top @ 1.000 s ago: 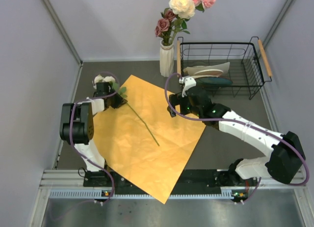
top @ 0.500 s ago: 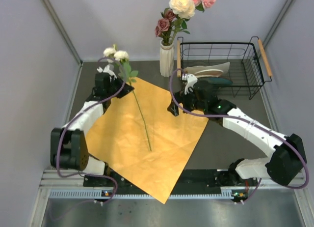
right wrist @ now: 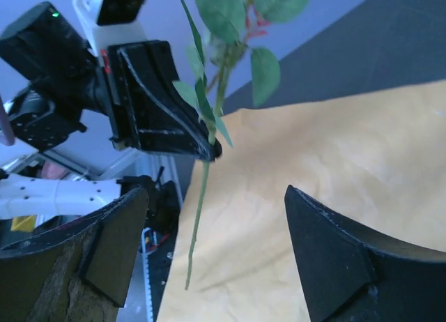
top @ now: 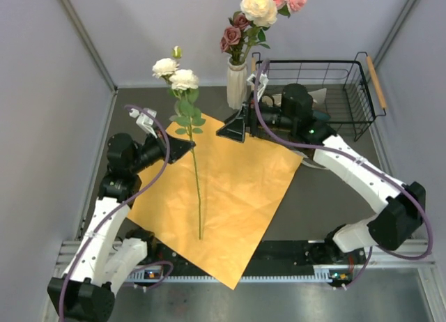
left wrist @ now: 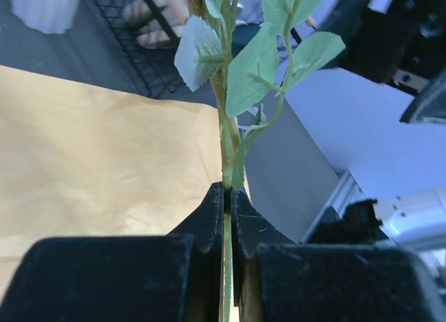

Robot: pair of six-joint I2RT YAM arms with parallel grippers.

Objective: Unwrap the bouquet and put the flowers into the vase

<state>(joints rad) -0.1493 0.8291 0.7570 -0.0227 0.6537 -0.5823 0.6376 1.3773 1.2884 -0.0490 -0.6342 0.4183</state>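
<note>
The orange paper (top: pixel 230 189) lies flat mid-table, and the vase (top: pixel 237 85), with roses (top: pixel 259 5) already in it, stands at twelve o'clock beyond the sheet. My left gripper (top: pixel 184 146) is pinched shut on the stem (top: pixel 198 196) of the white rose (top: pixel 182 78), just under the leaves (top: pixel 187 120), at ten o'clock from the sheet's centre. My right gripper (top: pixel 233 129) stands wide at twelve o'clock of it. I'd close that on bare stem, clear of leaves and the left's fingers, before letting go, so the flower cannot swing.

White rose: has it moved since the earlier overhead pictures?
Yes. The white rose has lifted off the orange paper toward the vase, pinched in the left claw.
</note>
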